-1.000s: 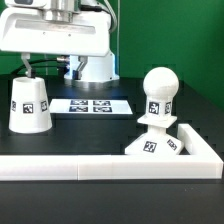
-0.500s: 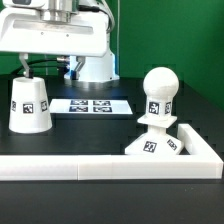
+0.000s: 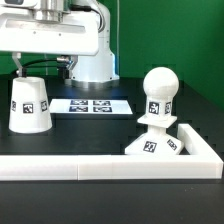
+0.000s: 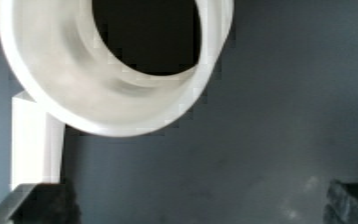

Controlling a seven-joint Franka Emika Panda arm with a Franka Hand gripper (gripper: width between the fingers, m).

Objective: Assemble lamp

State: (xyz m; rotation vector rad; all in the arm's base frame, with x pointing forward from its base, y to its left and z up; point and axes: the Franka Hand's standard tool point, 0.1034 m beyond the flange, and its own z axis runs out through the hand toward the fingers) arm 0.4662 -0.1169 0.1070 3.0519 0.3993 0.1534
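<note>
Lamp in three white tagged parts, two already joined: round bulb (image 3: 160,88) standing upright on its short stem in the flat square base (image 3: 158,146), tucked into the corner of the L-shaped border wall (image 3: 110,168) on the exterior view's right; tapered shade (image 3: 30,104) apart from them on the exterior view's left, resting wide end down on the black table (image 3: 100,128), one square tag facing the camera

By judgement, shade pickup in hand — last part left to place over the bulb; gripper (image 4: 194,205) hanging above the shade, only partly in frame in the exterior view; from the wrist view, looking straight down on the shade's open mouth (image 4: 149,40), dark inside, pale rim flaring around it; two dark fingertips (image 4: 34,203) at opposite edges of that picture, well apart, nothing between them — open, holding nothing

Next move probably calls for centring so that one finger drops inside the mouth and one outside the wall, then descending and closing on the thin rim; light hollow plastic, likely to tip or slide if nudged off-centre; afterwards a lift clear of the table and a carry across to the bulb

Marker board (image 3: 90,104) lying flat behind, between shade and base, near neither; green backdrop beyond
</note>
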